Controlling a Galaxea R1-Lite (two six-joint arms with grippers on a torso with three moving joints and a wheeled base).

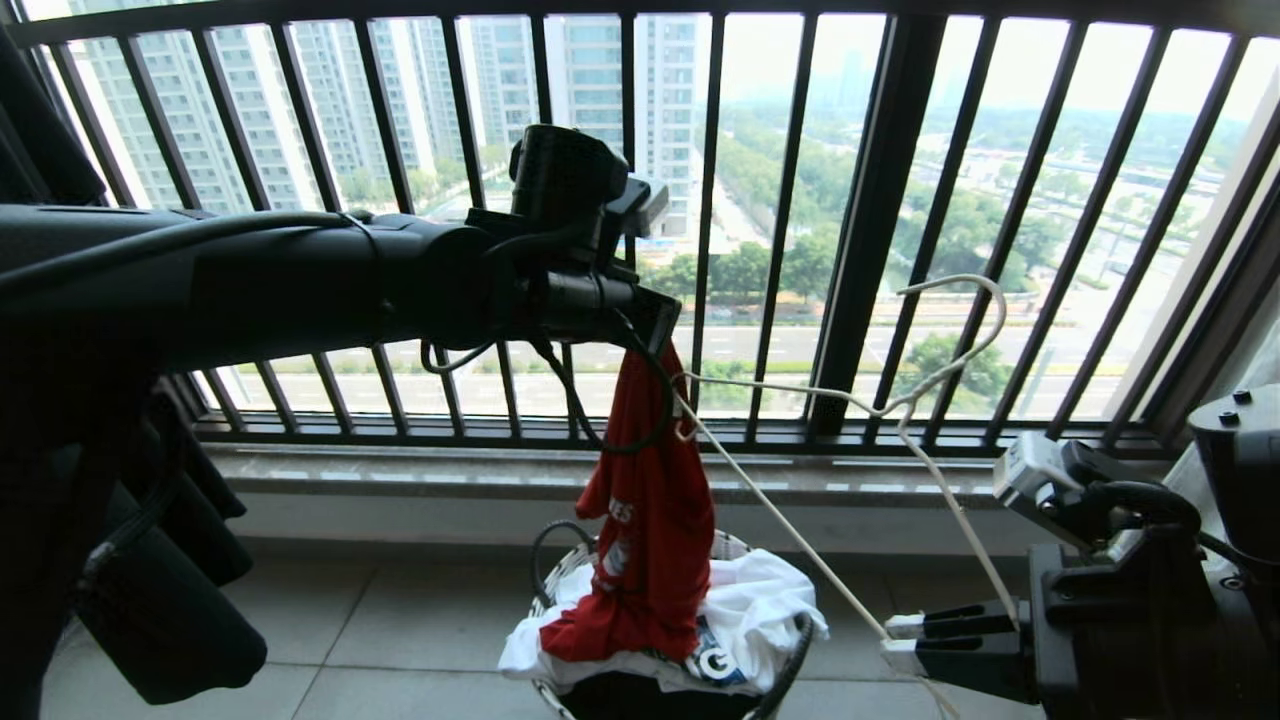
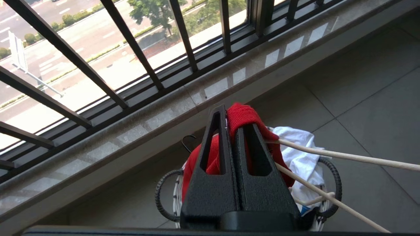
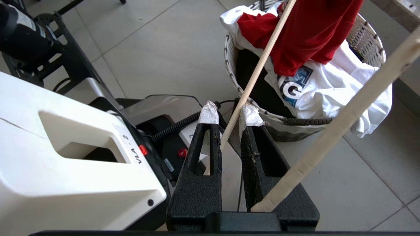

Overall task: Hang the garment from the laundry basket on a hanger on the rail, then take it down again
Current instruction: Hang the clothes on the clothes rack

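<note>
The red short-sleeved cotton garment (image 1: 650,520) hangs limp and bunched in a long, soft fold, pinched at its top by the left gripper (image 1: 655,335), whose ribbed black fingers (image 2: 226,157) are pressed together on a wad of the cloth. White lettering shows on a crease halfway down. Its lower edge trails into the small round laundry basket (image 1: 560,585) of white woven strips with dark corded loop handles, standing on the grey tiled floor (image 1: 380,630) near the sill. In the basket a crumpled white T-shirt (image 1: 760,600) with a blue-and-white print lies under the red fabric.

The thin white wire hanger (image 1: 905,400) stands tilted to the right of the garment, its long curved hook (image 1: 975,320) up against the dark barred window railing (image 1: 870,220). One small end hook sits at the red cloth, just below the left gripper. The right gripper (image 1: 905,640), low at the near right, has its black fingers (image 3: 251,116) with white tape on the tips drawn narrow around the hanger's straight bottom wire. The dark left arm shows at the far left.
</note>
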